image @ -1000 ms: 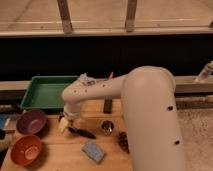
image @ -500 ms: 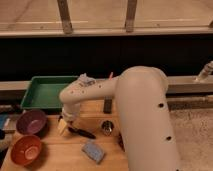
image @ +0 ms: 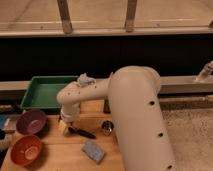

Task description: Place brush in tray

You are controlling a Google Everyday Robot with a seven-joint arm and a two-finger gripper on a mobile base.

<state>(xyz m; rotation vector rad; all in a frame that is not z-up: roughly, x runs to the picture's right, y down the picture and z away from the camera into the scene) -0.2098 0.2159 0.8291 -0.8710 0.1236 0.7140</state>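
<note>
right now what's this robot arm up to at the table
The robot's one arm reaches down to the wooden table, with its gripper at one end of a slim black brush. The brush is not yet in the green tray, which sits behind it at the back of the table. A purple bowl, an orange bowl, a blue sponge and a small metal cup sit nearby.

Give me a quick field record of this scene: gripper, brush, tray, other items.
gripper: low over the table, at the brush's left end, just in front of the tray
brush: lying on the table, outside the tray
tray: green, back left of the table
others: purple bowl and orange bowl at left, blue sponge in front of the brush
task: not yet done
</note>
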